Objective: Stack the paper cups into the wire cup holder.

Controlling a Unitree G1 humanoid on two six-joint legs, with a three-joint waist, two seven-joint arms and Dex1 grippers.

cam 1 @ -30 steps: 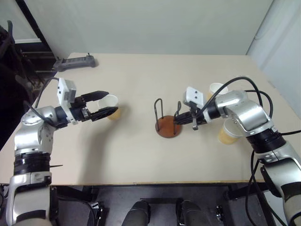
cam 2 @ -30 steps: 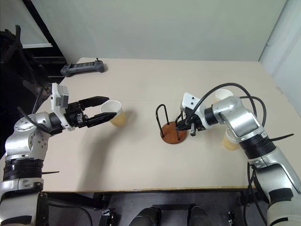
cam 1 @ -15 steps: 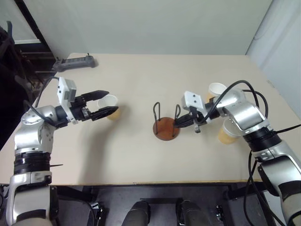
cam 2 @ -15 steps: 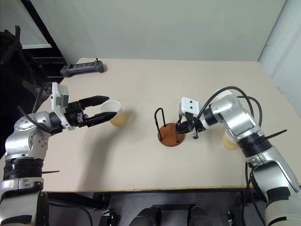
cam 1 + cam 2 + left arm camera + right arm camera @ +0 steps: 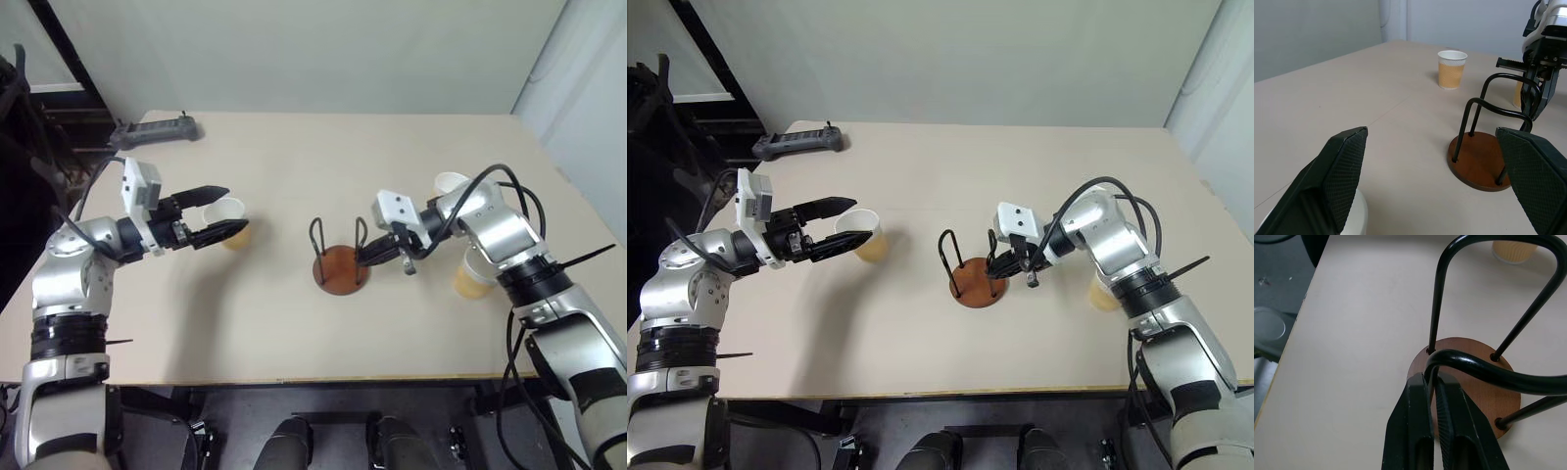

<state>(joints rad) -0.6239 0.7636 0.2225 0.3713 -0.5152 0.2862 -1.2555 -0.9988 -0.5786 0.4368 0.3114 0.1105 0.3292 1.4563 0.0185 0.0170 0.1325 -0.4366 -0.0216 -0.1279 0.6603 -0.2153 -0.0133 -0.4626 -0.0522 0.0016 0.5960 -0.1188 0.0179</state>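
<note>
Right gripper (image 5: 1433,382) clenched on near wire loop of wire cup holder (image 5: 341,266), fingers pinching wire near its top, well above reddish-brown disc base, stand upright at table (image 5: 294,176) centre. Left gripper (image 5: 223,213) spread wide, level, fingers well above one paper cup (image 5: 231,221) standing upright, no visible squeeze. Second paper cup (image 5: 449,186) upright beyond right gripper, near far side of its arm; third paper cup (image 5: 470,274) beside right forearm, partly hidden. Dark remote-like controller (image 5: 157,128) at table's far corner, well beyond left gripper.
</note>
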